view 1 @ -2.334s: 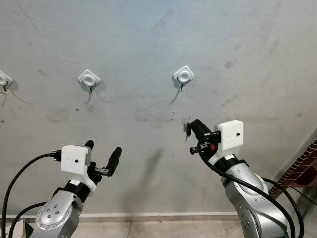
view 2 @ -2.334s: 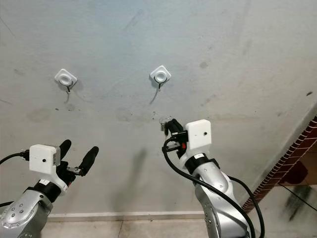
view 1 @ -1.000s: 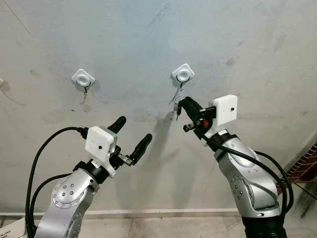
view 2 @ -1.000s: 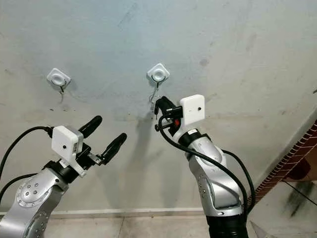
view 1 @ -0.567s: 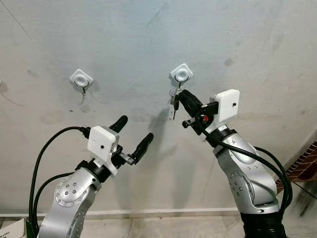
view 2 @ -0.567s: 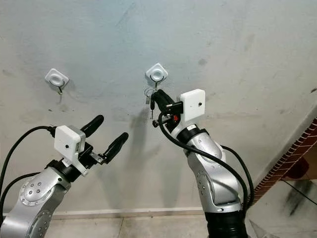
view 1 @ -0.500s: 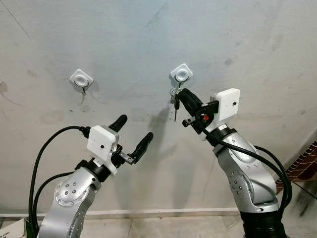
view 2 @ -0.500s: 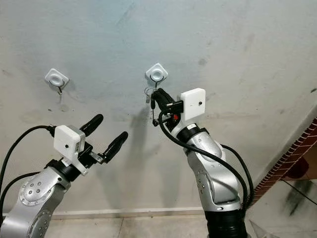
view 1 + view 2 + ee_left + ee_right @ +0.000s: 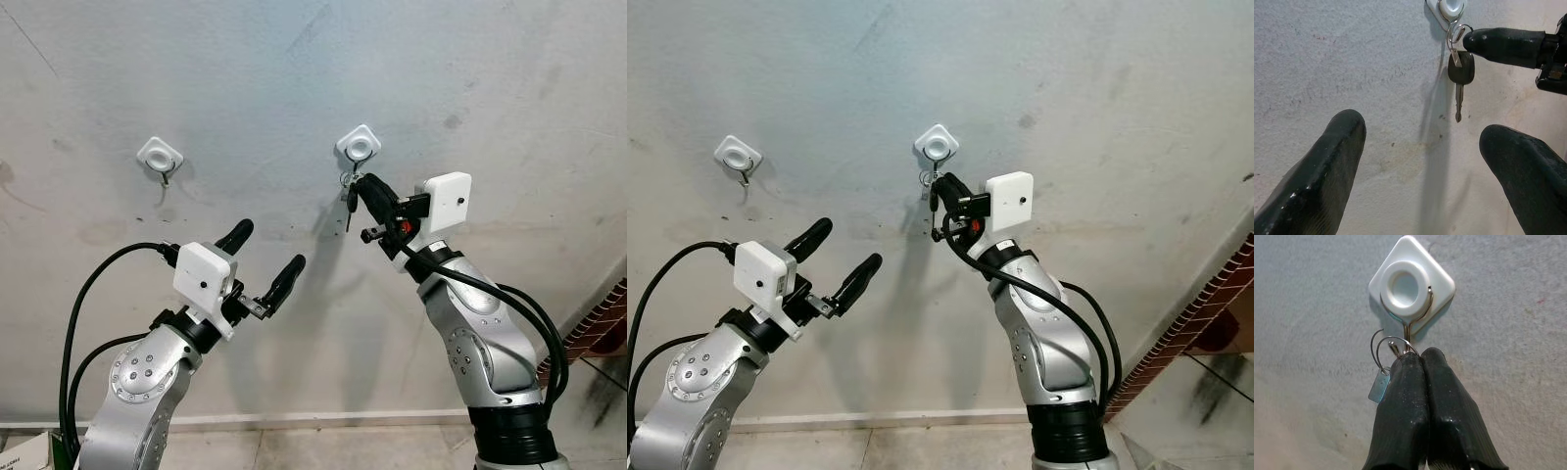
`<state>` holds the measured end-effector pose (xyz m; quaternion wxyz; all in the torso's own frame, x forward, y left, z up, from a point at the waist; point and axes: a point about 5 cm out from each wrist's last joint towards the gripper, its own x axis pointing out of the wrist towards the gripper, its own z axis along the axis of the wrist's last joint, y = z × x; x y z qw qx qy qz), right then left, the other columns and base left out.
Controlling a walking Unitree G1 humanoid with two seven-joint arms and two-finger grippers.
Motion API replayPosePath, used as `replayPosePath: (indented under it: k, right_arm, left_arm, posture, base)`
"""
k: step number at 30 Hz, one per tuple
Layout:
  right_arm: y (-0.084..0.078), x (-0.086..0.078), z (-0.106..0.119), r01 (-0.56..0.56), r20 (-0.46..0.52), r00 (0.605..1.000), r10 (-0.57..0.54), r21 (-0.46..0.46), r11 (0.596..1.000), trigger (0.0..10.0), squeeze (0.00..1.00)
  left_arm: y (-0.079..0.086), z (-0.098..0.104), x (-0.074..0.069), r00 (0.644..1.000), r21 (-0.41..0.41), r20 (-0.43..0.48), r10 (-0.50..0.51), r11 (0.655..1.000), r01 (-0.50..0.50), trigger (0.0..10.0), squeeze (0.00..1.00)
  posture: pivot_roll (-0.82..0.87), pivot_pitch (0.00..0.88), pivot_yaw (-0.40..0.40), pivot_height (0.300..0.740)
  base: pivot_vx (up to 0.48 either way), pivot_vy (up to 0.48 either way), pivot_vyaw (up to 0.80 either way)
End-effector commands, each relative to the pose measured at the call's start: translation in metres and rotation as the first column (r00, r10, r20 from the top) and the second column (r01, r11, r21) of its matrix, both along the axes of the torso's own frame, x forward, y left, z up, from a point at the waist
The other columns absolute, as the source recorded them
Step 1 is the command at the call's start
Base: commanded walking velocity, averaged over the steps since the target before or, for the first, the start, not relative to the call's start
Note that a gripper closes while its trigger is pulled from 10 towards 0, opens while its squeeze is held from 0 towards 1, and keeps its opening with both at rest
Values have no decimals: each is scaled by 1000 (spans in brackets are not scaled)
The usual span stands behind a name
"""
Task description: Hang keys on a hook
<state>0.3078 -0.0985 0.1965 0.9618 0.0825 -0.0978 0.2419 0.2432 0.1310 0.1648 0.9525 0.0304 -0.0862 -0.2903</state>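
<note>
Fingertips of right claw [image 9: 1418, 363] hiding hook [image 9: 1406, 333] end, keys [image 9: 1460, 73] dangling

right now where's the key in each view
Left eye view: key hangs just below the right-hand white hook, at the right pincer tip.
Right eye view: key under the same hook, upper middle.
Left wrist view: key hangs upper right, blade down, beyond the left pincer's fingers.
Right wrist view: key rings show beside the shut fingers.
Shared landmark: the white hook.
</note>
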Motion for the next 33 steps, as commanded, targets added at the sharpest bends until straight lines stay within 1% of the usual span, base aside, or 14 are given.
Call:
replayPosePath:
  k: [1,12,16,17,18,33]
  right_arm:
    - [0,3,7,7,21,1000,-8,16,1000,10000,0]
    - [3,8,5,22,2,1000,-22,42,999,10000,0]
    - [3,9,-1,39,-26,999,-39,23,999,10000,0]
    - [3,9,-1,39,-26,999,-39,23,999,10000,0]
    - [1,10,-4,51,-48,998,-49,41,998,10000,0]
    - [2,11,-7,81,-71,994,-78,33,996,10000,0]
  left_arm:
    - [1,-3,2,1000,16,-8,6,1000,-6,10000,0]
    - [1,-3,1,1000,16,-9,10,1000,-9,10000,0]
    - [1,-3,1,1000,16,-10,13,1000,-13,10000,0]
    - [1,-3,1,1000,16,-10,13,1000,-13,10000,0]
    - [1,-3,1,1000,15,-10,14,1000,-14,10000,0]
    - [-3,-3,1,1000,17,-7,-3,1000,4,10000,0]
  posture:
    - [89,0,50,740]
    - [91,0,50,740]
    - [91,0,48,740]
    - [91,0,48,740]
    - [92,0,48,740]
    - [90,0,51,740]
  base:
    - [0,0,0]
    - [0,0,0]
    - [0,0,0]
    - [0,0,0]
    - [0,0,0]
    - [0,0,0]
